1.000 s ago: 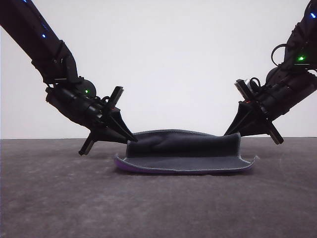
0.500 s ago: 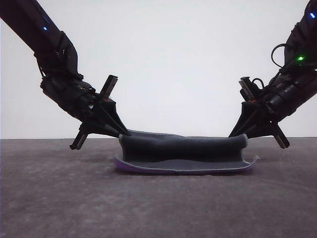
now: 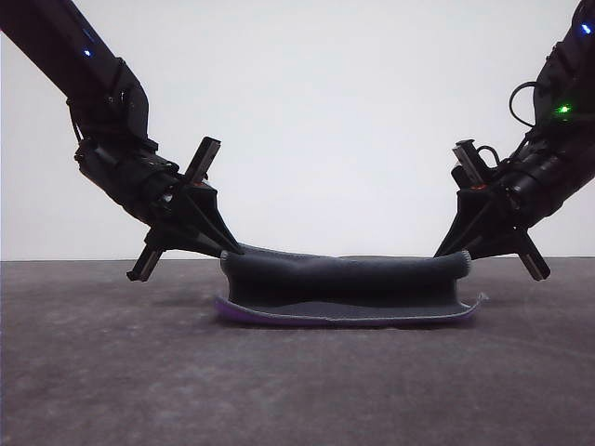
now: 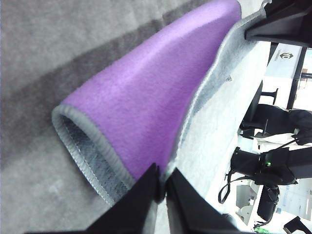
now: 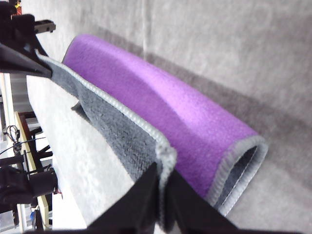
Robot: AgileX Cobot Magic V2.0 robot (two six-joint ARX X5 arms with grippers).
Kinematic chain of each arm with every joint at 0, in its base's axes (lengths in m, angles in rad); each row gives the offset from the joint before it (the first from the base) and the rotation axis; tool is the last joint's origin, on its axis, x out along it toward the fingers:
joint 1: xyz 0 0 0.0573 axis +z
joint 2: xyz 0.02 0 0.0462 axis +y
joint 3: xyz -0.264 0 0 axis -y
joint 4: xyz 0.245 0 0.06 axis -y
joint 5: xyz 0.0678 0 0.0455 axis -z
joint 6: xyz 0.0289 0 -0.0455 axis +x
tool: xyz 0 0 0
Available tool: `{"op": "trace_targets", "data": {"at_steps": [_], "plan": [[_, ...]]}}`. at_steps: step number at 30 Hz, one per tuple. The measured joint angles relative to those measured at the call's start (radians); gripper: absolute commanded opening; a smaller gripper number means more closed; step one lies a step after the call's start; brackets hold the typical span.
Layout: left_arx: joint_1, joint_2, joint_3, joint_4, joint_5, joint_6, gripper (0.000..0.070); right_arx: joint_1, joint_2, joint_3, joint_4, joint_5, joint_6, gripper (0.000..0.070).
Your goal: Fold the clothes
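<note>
folding under way: left gripper [image 3: 232,249] pinched tight on cloth [image 3: 344,288] far corner, lifted over table [image 3: 112,372]; right gripper [image 3: 446,253] clamps other far corner. fold roughly half made; near edge flat, laying-down left.

Both arms [image 3: 102,102] are showing matte black housings, blue and green indicator lights glowing. Right arm [image 3: 548,158] is carrying a looped black cable. Left gripper [image 3: 232,249] and right gripper [image 3: 444,253] are showing tapered black fingers.
</note>
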Motion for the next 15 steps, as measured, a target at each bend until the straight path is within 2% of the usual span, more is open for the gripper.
{"op": "trace_targets", "data": {"at_steps": [3,7,10,13,15], "plan": [[0.000,0.000,0.000,-0.023,0.000,0.003,0.0127,0.000,0.000,0.000,-0.014,-0.001,-0.010,0.0025],[0.000,0.000,0.000,-0.065,0.000,0.014,0.0243,0.000,0.000,0.000,-0.027,-0.001,-0.015,0.0095],[0.000,0.000,0.000,-0.094,0.000,0.031,0.0245,0.000,0.000,0.000,-0.044,-0.002,-0.018,0.0108],[0.000,0.000,0.000,-0.109,0.000,0.036,0.0245,0.000,0.000,0.000,-0.056,-0.020,-0.028,0.0206],[0.000,0.000,0.000,-0.117,0.000,0.036,0.0246,0.000,0.000,0.000,-0.060,-0.039,-0.033,0.0238]]}}
